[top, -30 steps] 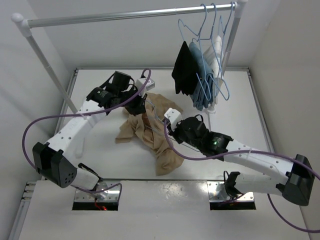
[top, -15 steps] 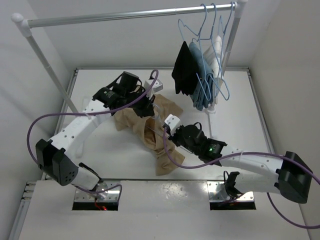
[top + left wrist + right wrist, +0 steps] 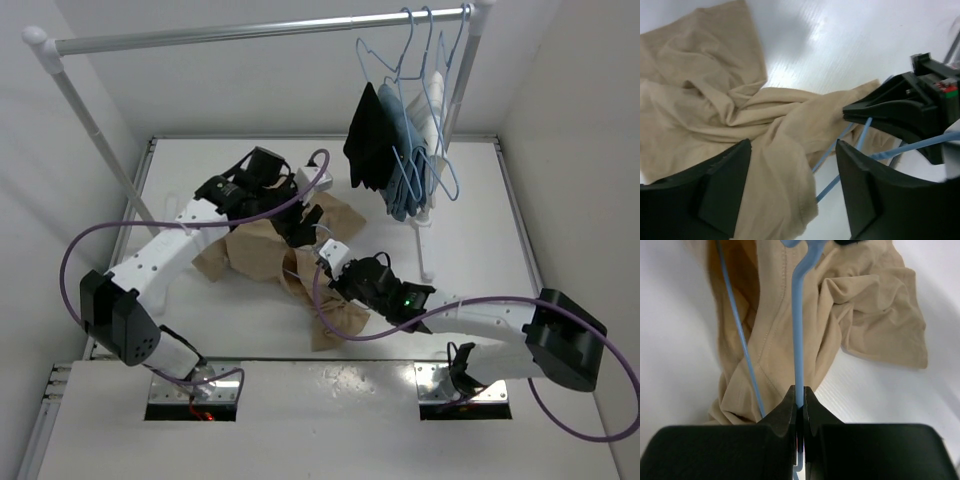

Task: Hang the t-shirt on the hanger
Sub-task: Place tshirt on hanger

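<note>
The tan t-shirt lies crumpled on the white table; the wrist views show its folds. My left gripper hovers over the shirt's right side. It is open, with cloth lying loose below its wide-apart jaws. My right gripper is shut on a straight wire of the light-blue hanger. The hanger's other wires run in under the shirt's edge. The right gripper also shows in the left wrist view, close by.
A clothes rack's rail crosses the back. At its right end hang a black garment, a light-blue one and a white one on blue hangers. The rack's right post foot stands near the right arm.
My left gripper has opened and let go of the t-shirt, which now lies spread further left. My right gripper has lowered the hanger into the shirt.
</note>
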Available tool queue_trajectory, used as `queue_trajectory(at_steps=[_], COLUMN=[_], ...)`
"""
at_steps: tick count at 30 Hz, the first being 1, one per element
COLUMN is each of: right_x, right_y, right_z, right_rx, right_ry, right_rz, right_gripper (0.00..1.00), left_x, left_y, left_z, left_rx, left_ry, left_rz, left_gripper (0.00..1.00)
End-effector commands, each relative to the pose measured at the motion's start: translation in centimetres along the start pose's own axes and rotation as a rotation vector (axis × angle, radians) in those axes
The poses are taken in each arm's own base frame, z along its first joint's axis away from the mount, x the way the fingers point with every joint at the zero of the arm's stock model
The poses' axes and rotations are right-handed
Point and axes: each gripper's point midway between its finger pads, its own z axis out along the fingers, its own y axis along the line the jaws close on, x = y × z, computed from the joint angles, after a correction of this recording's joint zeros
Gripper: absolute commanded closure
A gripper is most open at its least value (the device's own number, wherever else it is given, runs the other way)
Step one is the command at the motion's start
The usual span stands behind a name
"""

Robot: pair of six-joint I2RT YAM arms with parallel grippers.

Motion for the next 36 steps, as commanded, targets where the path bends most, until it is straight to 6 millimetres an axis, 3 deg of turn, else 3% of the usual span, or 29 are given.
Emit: queue_trajectory(at_steps=[1, 4, 7, 11, 12, 13, 14, 17, 20, 23, 27, 29, 31, 32, 33, 35, 36], right_x=[-2.2, -1.5, -1.7, -1.4, -1.9, -1.6, -1.6, -2.0, -1.8, -2.5, -2.5, -2.7, -3.2, -3.6, -3.9, -4.3, -4.5], right_y=[0.3, 0.5, 0.6, 1.1, 1.0, 1.1, 1.1, 1.2, 1.3, 1.3, 0.8, 1.2, 1.1, 0.9, 0.9, 1.0, 1.0], right_z=[0.7, 1.0, 1.2, 1.5, 1.5, 1.5, 1.5, 1.1, 1.1, 0.7, 0.4, 0.1, -0.1, -0.3, -0.5, -0.6, -0.4], right_rx=[0.003, 0.001, 0.002, -0.008, -0.007, -0.008, -0.008, -0.015, -0.016, -0.013, 0.005, -0.004, -0.003, -0.001, -0.001, 0.001, 0.001], right_ry=[-0.098, -0.086, -0.099, -0.091, -0.099, -0.089, -0.089, -0.1, -0.09, -0.111, -0.107, -0.11, -0.125, -0.138, -0.147, -0.149, -0.144], right_rz=[0.061, 0.067, 0.081, 0.084, 0.087, 0.084, 0.084, 0.072, 0.069, 0.072, 0.072, 0.08, 0.095, 0.099, 0.101, 0.09, 0.079], right_gripper=[1.0, 1.0, 1.0, 1.0, 1.0, 1.0, 1.0, 1.0, 1.0, 1.0, 1.0, 1.0, 1.0, 1.0, 1.0, 1.0, 1.0], left_x=[-0.9, -1.3, -1.3, -2.5, -2.3, -0.5, 0.5, 6.2, 8.9, 10.2, 10.5, 11.6, 12.6, 12.8, 12.9, 12.5, 11.1], left_y=[1.2, 3.1, 4.4, 4.3, 3.9, 3.1, 3.3, 3.5, 4.4, 4.7, 5.8, 5.7, 4.8, 4.5, 3.8, 2.5, 2.2], left_z=[-2.7, -5.5, -6.9, -9.1, -9.4, -9.5, -9.6, -8.3, -7.0, -5.2, -3.0, -2.4, -1.9, -1.7, -1.3, -0.9, -1.1], left_rx=[-0.054, -0.157, -0.203, -0.184, -0.153, -0.119, -0.103, -0.057, -0.034, 0.043, 0.101, 0.154, 0.199, 0.213, 0.237, 0.27, 0.27], left_ry=[-0.059, -0.09, -0.106, -0.177, -0.185, -0.15, -0.114, 0.028, 0.081, 0.103, 0.118, 0.147, 0.152, 0.143, 0.135, 0.104, 0.059], left_rz=[0.122, 0.197, 0.188, 0.329, 0.389, 0.448, 0.642, 0.789, 0.875, 0.921, 0.861, 0.864, 0.881, 0.883, 0.888, 0.875, 0.867], left_gripper=[0.25, 0.17, 0.13, 0.1, 0.07, 0.06, 0.06, 0.05, 0.02, 0.02, 0.0, 0.04, 0.13, 0.22, 0.4, 0.52, 0.6])
